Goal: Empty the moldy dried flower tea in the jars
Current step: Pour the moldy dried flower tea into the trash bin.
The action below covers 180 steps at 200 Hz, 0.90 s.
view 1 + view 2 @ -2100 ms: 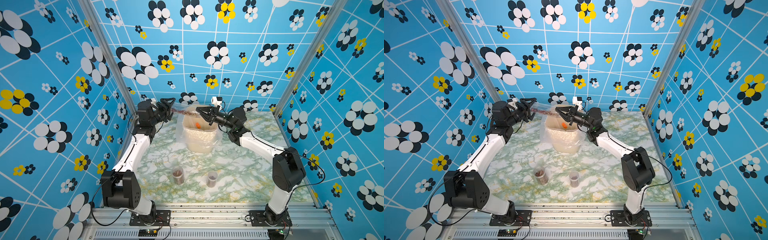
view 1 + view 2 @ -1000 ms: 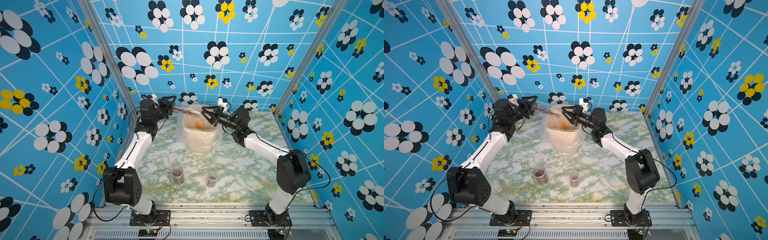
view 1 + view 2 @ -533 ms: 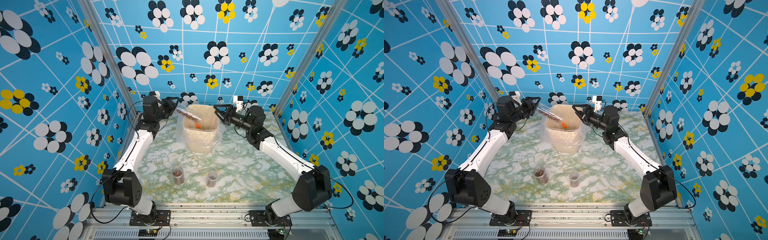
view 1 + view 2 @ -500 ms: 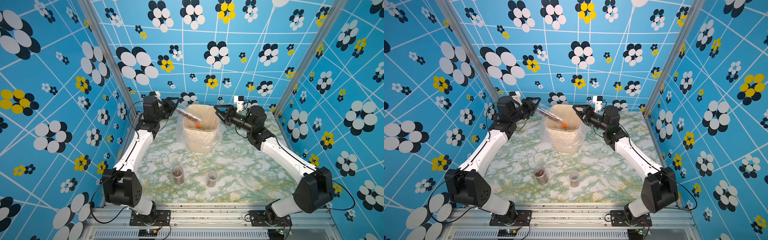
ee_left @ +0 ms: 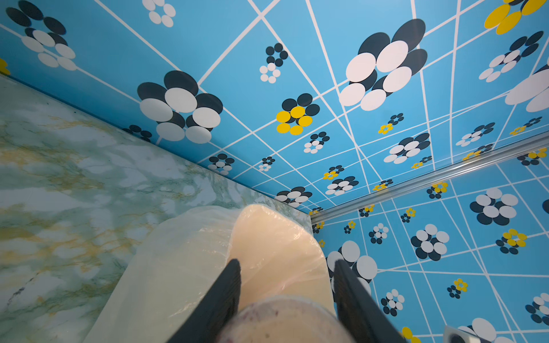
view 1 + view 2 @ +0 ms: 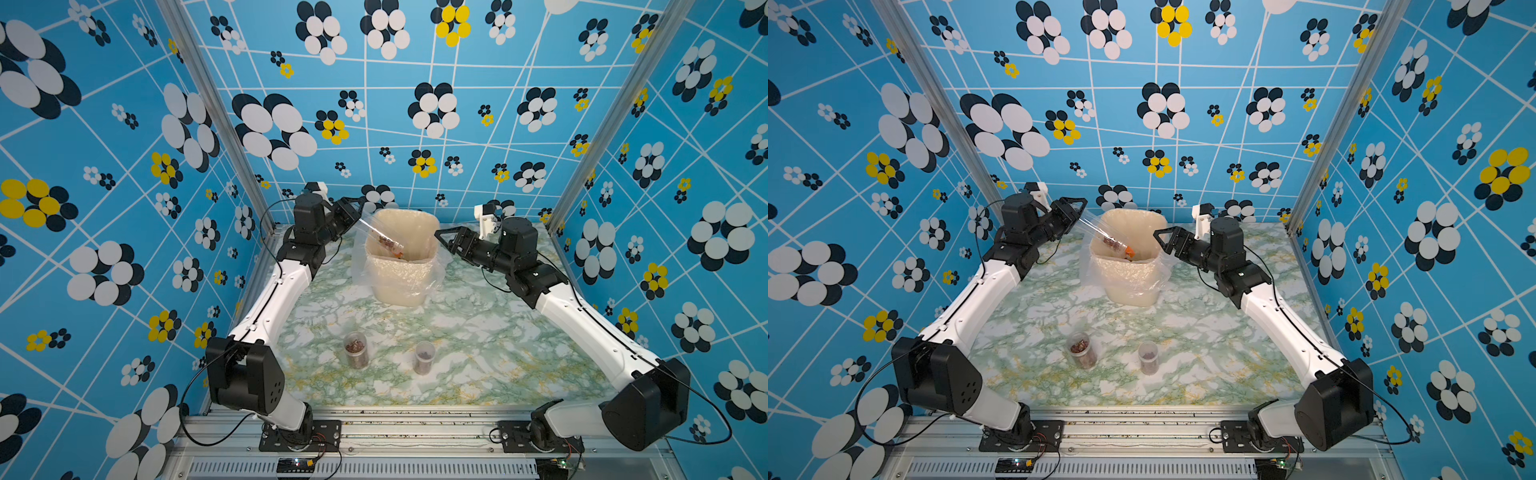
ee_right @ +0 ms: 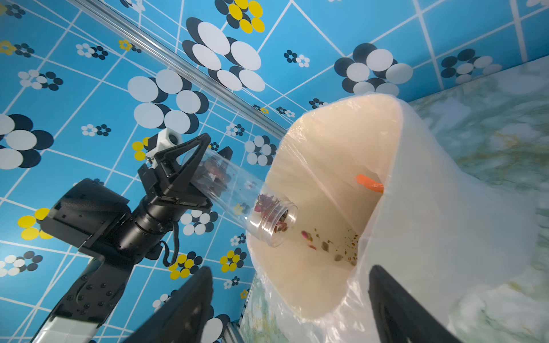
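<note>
My left gripper (image 6: 360,212) (image 7: 217,145) is shut on the base of a tall clear jar (image 6: 380,235) (image 7: 246,196). The jar is tilted with its open mouth down over the cream bin (image 6: 432,249) (image 7: 395,133). Moldy dried flower tea (image 7: 269,208) crowds the jar's mouth, and loose buds (image 7: 309,236) drop into the bin. In the left wrist view the jar's base (image 5: 285,320) sits between the black fingers. My right gripper (image 6: 441,241) (image 7: 291,268) is open and holds nothing, just right of the bin. Two more jars (image 6: 356,349) (image 6: 424,357) with tea in them stand upright near the table's front.
A loose clear plastic liner (image 6: 361,270) hangs over the bin's sides. An orange piece (image 7: 368,183) lies against the liner inside the bin. A clear round lid (image 6: 463,306) lies on the marble table (image 6: 478,365), right of the bin. Patterned walls close in three sides.
My right gripper opened and pulled back to the right, away from the jar's mouth. The left gripper tipped the jar mouth-down, and tea now spills into the bin.
</note>
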Tool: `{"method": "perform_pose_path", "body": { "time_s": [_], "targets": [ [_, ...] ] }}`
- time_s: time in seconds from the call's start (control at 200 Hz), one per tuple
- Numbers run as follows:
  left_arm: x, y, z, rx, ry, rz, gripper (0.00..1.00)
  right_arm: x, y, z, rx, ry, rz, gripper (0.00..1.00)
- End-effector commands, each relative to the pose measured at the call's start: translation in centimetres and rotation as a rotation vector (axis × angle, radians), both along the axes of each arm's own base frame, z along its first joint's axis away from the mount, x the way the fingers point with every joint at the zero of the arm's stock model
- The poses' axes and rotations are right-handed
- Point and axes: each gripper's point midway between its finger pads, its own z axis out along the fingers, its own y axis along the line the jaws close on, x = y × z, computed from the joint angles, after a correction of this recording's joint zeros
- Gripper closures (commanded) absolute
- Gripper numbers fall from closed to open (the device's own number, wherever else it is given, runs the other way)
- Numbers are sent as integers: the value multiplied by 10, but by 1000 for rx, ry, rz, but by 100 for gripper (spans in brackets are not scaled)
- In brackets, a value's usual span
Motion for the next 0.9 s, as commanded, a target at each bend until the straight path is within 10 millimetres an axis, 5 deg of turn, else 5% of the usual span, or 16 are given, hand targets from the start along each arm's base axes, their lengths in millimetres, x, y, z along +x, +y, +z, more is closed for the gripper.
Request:
{"method": "perform_pose_path", "body": {
  "time_s": [0.0, 0.64, 0.895],
  "targets": [
    [-4, -2, 25, 78, -87, 15, 100, -5, -15, -15, -101, 0, -37, 13],
    [-12, -39, 19, 644, -168, 38, 100, -9, -25, -32, -186, 21, -62, 10],
    [-14, -53, 21, 737, -203, 25, 100, -9, -26, -34, -197, 22, -61, 10]
  ]
}}
